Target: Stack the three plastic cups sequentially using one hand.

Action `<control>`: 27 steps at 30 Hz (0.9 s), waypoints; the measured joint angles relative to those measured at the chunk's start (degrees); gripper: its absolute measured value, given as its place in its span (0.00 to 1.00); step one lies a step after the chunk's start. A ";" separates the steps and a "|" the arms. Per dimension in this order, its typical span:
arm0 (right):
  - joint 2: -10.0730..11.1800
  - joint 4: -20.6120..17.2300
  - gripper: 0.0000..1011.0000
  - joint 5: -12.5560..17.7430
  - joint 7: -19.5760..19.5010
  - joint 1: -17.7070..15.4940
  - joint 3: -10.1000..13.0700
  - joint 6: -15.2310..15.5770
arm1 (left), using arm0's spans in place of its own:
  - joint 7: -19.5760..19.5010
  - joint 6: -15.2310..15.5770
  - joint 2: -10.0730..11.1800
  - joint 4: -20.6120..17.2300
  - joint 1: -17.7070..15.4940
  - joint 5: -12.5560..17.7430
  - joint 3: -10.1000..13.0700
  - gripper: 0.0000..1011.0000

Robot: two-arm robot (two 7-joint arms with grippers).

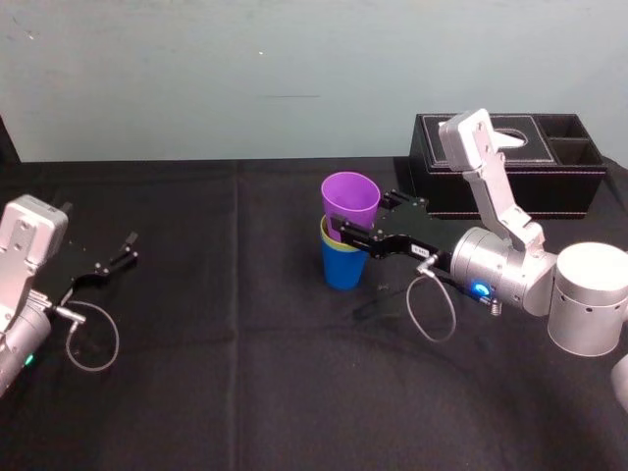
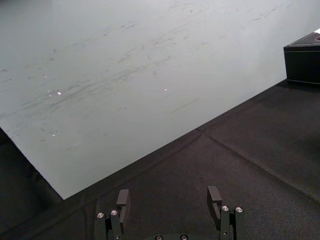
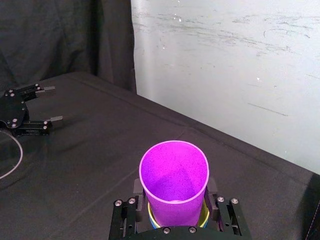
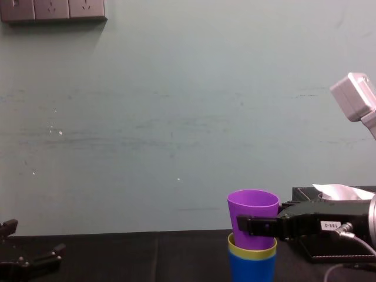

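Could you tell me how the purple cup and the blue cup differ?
The purple cup sits on top of the stack; the blue cup is at the bottom, standing on the table. The right gripper is releasing the purple cup, while the blue cup is untouched. Both are upright and tapered, with the yellow-green cup nested between. The left gripper rests open at far left.

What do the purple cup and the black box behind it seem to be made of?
Purple cup: likely plastic, with a thin, smooth, evenly coloured wall and a soft sheen.
Black box: seemingly leather or imitation leather, matte, with pale stitching along its edges.
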 joint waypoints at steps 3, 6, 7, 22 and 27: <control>0.01 -0.03 0.73 0.00 -0.01 -0.01 0.00 0.02 | 0.00 0.00 0.00 0.00 0.00 0.00 0.00 1.00; 0.03 -0.06 0.80 0.02 -0.02 -0.03 0.00 0.04 | 0.00 0.00 0.00 0.00 0.00 0.00 0.00 1.00; 0.03 -0.06 0.83 0.02 -0.02 -0.03 0.00 0.04 | 0.00 0.00 0.00 0.00 0.00 0.00 0.00 1.00; 0.04 -0.15 0.99 0.05 -0.03 -0.03 0.00 0.13 | 0.00 0.00 0.00 0.00 0.00 0.00 0.00 1.00; 0.08 -0.31 0.99 0.05 -0.11 -0.11 0.04 0.12 | 0.00 0.00 0.00 0.00 0.00 0.00 0.00 1.00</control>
